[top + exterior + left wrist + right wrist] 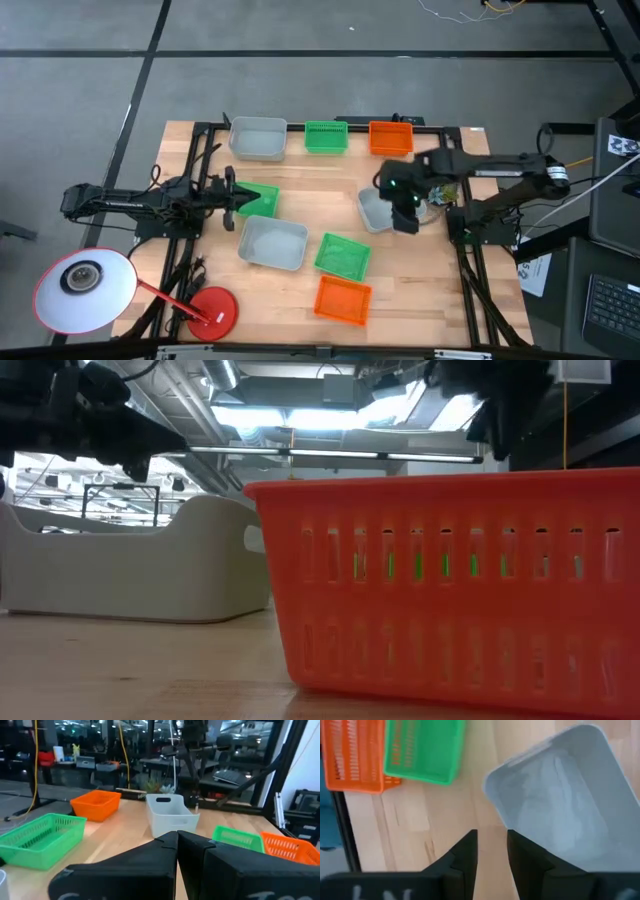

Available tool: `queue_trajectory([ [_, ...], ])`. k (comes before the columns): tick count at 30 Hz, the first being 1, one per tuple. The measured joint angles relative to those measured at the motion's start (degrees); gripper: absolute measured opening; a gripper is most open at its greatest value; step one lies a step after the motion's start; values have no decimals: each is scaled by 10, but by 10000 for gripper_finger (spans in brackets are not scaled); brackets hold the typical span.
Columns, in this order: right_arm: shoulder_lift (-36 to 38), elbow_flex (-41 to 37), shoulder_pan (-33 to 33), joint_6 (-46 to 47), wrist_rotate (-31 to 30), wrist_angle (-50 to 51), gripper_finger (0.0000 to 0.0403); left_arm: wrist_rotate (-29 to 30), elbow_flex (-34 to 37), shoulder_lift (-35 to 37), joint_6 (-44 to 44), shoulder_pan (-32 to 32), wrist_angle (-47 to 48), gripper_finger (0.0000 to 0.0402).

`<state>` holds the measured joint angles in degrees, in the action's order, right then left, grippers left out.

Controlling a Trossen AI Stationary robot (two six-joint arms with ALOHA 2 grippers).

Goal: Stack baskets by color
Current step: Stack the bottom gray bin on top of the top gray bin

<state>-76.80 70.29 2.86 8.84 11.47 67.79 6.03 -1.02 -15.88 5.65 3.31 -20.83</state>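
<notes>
Several baskets rest on their bottoms on the wooden table. A grey one (pixel 258 138), a green one (pixel 326 136) and an orange one (pixel 391 137) line the far edge. Another grey one (pixel 272 242), a green one (pixel 343 256) and an orange one (pixel 343 299) sit mid-table toward the near edge. My right gripper (pixel 492 851) points down, open and empty, beside a corner of a third grey basket (pixel 565 810), which also shows in the high view (pixel 371 212). My left gripper (pixel 177 840) is shut and level, at the left end of a green basket (pixel 264 200).
A red disc (pixel 212 308) and a white round lamp head (pixel 85 290) sit at the near left corner. A small plant (pixel 157 786) stands to the right of the right-hand grey basket. Black frame rails run along the table's sides. In the low view the near orange basket (pixel 450 580) fills the foreground.
</notes>
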Motion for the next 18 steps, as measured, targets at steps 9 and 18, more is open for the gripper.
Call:
queue_trajectory([
  [9, 39, -12, -119, -32, -21, 4, 104, -1, 0, 0, 34, 0, 47, 0],
  [18, 66, -12, -185, -102, -58, 0, 104, 118, 0, 0, -2, 0, 45, 0],
])
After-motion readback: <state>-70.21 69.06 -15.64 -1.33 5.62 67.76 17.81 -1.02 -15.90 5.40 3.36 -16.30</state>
